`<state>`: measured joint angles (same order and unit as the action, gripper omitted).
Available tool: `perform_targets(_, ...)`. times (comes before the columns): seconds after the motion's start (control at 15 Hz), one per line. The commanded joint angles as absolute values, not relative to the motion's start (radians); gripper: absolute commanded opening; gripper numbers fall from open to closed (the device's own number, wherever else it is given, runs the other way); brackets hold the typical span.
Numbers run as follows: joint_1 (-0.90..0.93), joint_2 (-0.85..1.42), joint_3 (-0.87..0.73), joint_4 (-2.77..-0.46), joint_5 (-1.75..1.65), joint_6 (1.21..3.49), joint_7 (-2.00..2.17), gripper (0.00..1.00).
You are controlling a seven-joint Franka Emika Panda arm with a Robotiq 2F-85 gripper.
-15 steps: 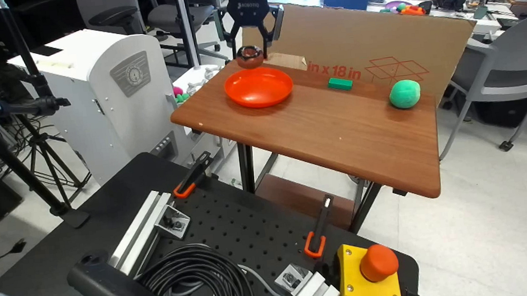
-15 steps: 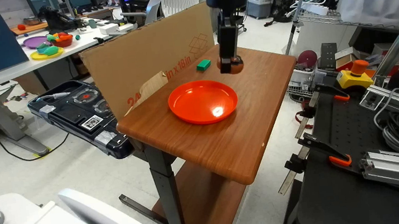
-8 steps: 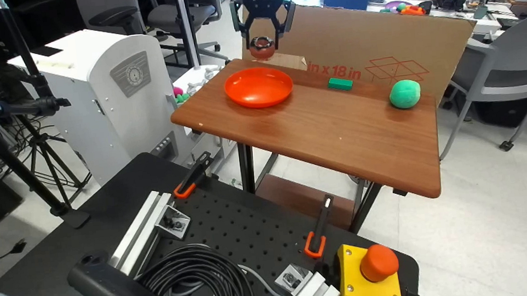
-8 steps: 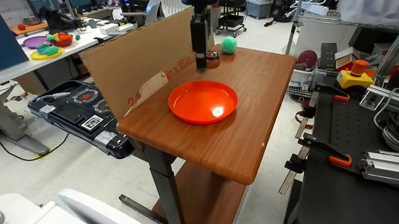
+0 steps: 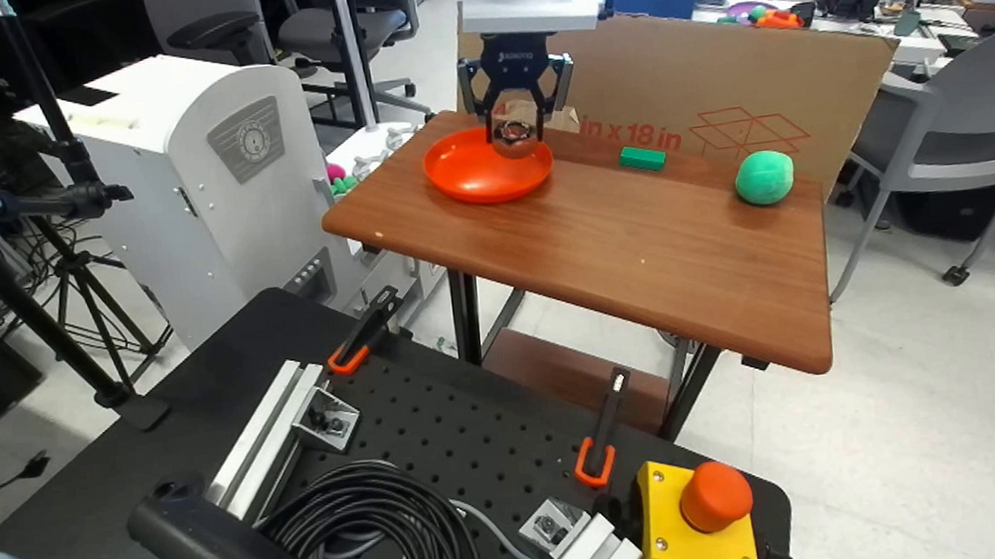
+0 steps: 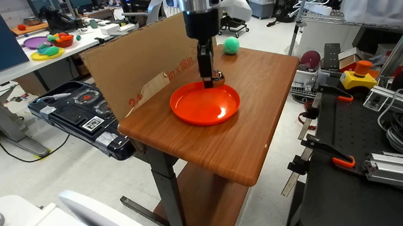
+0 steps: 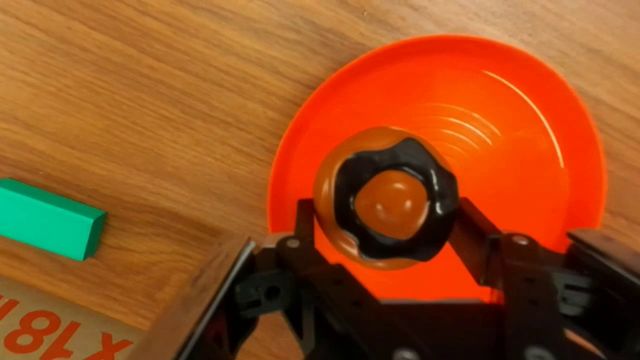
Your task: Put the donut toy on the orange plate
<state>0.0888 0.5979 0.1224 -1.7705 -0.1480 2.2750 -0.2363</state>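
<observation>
Table (image 5: 641, 256): brown, wood-grained, the biggest thing under me. Cardboard sheet (image 5: 640, 56) stands upright along one long edge, red print on its face. Plate (image 6: 204, 107): orange, round, shallow, flat on the table near one end, my shadowed fingers (image 6: 206, 73) in front of its far side. My gripper (image 7: 387, 215) points down over it, jaws clamped on the donut (image 7: 385, 197), one finger to each side. Green ball (image 5: 764, 177) rests near the table's other end, well apart from the plate. Donut: brown, wavy black icing facing up, held over the plate, off its middle toward the block's side; whether the underside touches, I cannot tell. Green block (image 5: 642, 158): lies between plate and ball, near the cardboard.
</observation>
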Motion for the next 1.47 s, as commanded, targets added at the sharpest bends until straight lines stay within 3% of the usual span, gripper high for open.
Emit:
perform_targets(0.0, 0.103, 0.64, 0.1, -1.737, -0.182, 2.25, -0.243, 0.42)
perform_targets(0.27, 0.093, 0.668, 0.108, -1.722, -0.182, 2.237, -0.276, 0.42)
perform_targets(0.33, 0.091, 0.673, 0.111, -1.718, -0.179, 2.233, -0.283, 0.84)
perform_targets(0.47, 0.089, 0.678, 0.112, -1.711, -0.177, 2.225, -0.294, 0.99)
perform_targets(0.73, 0.075, 0.627, 0.124, -1.765, -0.17, 2.243, -0.333, 1.0)
perform_targets(1.13, -0.002, 0.358, 0.097, -2.024, -0.137, 2.31, -0.329, 1.0)
perform_targets(1.2, 0.034, 0.48, 0.103, -1.9, -0.16, 2.266, -0.324, 1.0)
perform_targets(1.4, -0.001, 0.377, 0.091, -1.985, -0.151, 2.275, -0.325, 1.0)
